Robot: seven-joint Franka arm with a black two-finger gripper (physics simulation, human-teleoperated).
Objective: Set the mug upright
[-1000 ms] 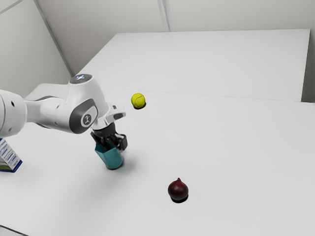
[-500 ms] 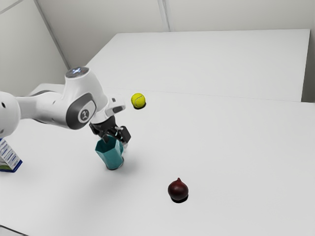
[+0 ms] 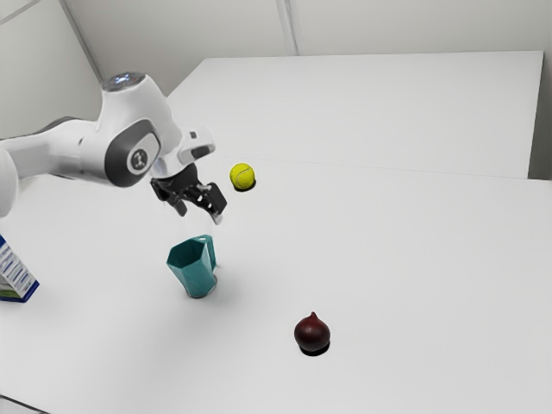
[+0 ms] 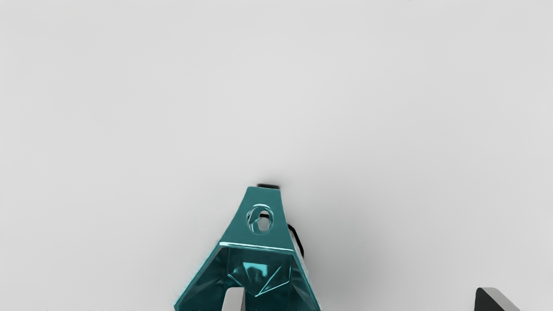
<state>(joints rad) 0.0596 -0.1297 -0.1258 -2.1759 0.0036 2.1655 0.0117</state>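
Below parted pincer (image 3: pixel 199 213), teal mug (image 3: pixel 195 274) upright on table (image 3: pixel 414 259), mouth up; carton (image 3: pixel 14 274) at exterior view's left.

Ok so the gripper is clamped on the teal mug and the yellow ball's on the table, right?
Not clamped: the exterior view shows the gripper open, up clear of the teal mug. The yellow ball is on the table.

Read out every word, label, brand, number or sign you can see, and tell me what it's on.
None can be read.
Carton, at the exterior view's left edge: printed lines, too small to read.
Robot arm: a pale mark on its side and a bluish one on top, neither legible.
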